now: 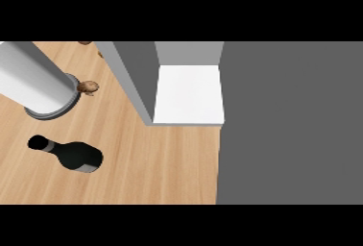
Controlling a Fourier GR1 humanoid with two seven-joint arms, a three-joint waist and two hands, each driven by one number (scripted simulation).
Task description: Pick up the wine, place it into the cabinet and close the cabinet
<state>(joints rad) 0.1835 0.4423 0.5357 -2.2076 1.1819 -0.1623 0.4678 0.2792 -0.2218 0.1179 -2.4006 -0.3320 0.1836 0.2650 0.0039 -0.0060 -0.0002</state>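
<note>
Wine bottle (71, 153): black, standing on the wooden counter (163, 163) toward its left side, well apart from the cabinet, nothing touching it.
Cabinet (188, 91): open, its white shelf bare and facing the counter; a grey door or wall panel (291, 125) runs down the right side.
Grey cylinder (32, 79): large, on a round base near the counter's far left corner.
Small brown object (89, 87): just beside the cylinder's base, too small to tell what it is.
Hands: neither one shows, so I cannot tell whether they are spread or curled.
</note>
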